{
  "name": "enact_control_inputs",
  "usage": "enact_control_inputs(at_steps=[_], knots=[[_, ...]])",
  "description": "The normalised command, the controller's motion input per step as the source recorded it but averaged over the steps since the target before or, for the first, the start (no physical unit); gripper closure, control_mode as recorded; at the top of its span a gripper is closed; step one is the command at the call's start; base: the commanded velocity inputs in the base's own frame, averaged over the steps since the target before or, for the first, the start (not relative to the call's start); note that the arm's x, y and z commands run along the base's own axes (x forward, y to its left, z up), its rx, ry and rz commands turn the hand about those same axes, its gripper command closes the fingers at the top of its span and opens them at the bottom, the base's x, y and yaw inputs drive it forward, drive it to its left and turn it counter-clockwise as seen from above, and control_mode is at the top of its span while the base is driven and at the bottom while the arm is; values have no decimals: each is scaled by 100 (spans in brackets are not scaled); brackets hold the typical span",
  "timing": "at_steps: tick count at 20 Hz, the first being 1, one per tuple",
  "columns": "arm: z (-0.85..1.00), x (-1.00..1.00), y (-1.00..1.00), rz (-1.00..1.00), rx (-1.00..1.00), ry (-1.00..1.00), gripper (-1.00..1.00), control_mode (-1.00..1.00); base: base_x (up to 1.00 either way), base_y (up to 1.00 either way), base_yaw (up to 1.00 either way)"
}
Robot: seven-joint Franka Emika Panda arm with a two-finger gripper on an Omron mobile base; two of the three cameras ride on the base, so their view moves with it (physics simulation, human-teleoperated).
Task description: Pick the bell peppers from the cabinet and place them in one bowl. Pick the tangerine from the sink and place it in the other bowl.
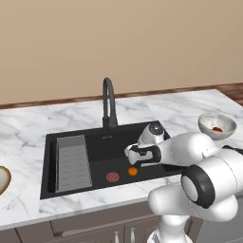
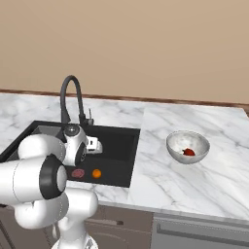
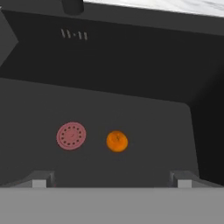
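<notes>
The tangerine (image 3: 117, 141), a small orange ball, lies on the floor of the black sink (image 3: 131, 78), just right of the pinkish-red drain (image 3: 71, 135). My gripper (image 3: 111, 181) hangs open over the basin, a little above and short of the fruit, with nothing between its fingertips (image 3: 39, 181). From the base, the tangerine (image 1: 133, 171) sits just below my gripper (image 1: 130, 154). The white-grey speckled bowl (image 1: 228, 124) stands on the counter to the right and holds one red bell pepper (image 1: 217, 129). The tan bowl (image 1: 2, 179) peeks in at the far left edge. The cabinet is under the counter.
A black gooseneck tap (image 1: 108, 102) rises behind the sink. A ribbed grey drainer (image 1: 73, 161) fills the basin's left part. The marble counter (image 2: 194, 189) runs on both sides, with a wooden strip along the beige wall. Drawer fronts lie below the counter edge.
</notes>
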Motion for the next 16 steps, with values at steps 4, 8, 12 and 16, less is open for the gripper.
enact_control_inputs(at_steps=[4,8,12,16], knots=[[0,-25,-1,-1,0,0,-100,-100,0,0,0],[-6,-21,-5,-3,0,0,-100,-100,0,0,0],[-17,-16,0,-3,0,0,-100,-100,0,0,0],[-12,-12,-2,-3,0,0,-100,-100,0,0,0]])
